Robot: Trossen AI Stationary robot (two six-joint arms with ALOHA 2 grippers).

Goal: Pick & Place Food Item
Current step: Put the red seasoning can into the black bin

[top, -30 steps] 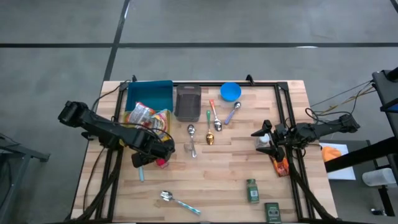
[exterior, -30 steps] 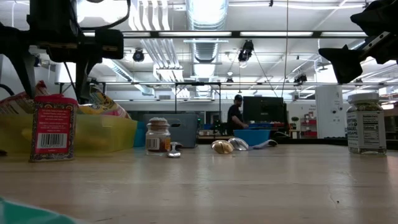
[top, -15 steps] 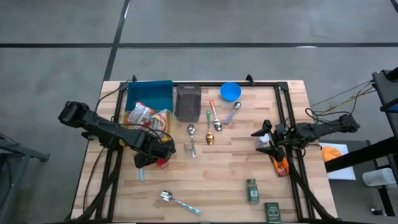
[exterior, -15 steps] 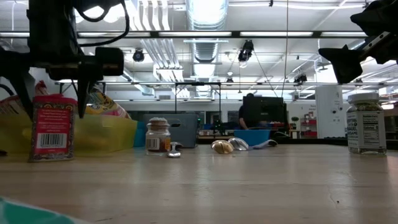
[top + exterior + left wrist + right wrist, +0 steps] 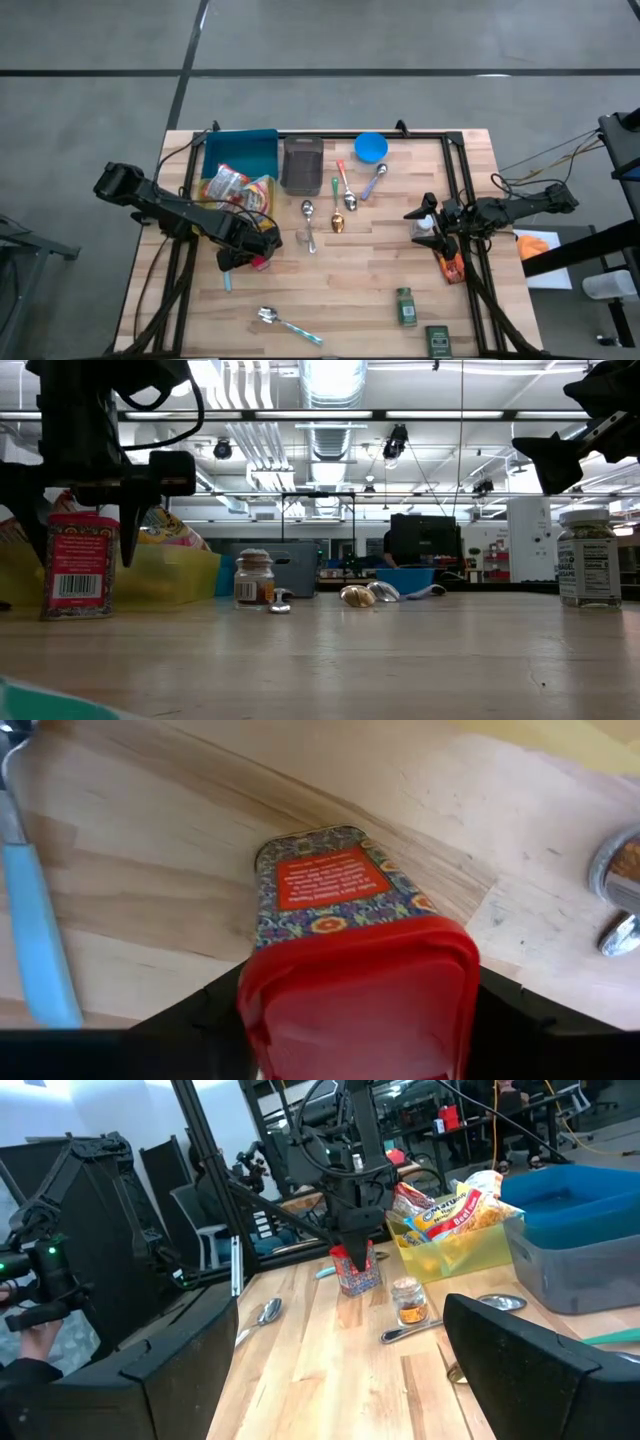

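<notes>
1. The left gripper (image 5: 83,545) has sunk over the red-lidded spice tin (image 5: 76,563) standing on the counter (image 5: 370,280) beside the yellow bin (image 5: 262,189) — its fingers (image 5: 130,540) now straddle the tin, narrowing but not yet clamped.
2. A grasp looks imminent; the pick is only beginning.
3. The right gripper (image 5: 418,215) waits near the counter's right side, fingers wide and empty.

Legible text: "Beef" on the noodle bag. Red tin (image 5: 76,565): barcode plus white print block on side, too small to read. Its orange panel in left wrist view, print blurred. Spice jar (image 5: 587,565): white label, lines unreadable.
</notes>
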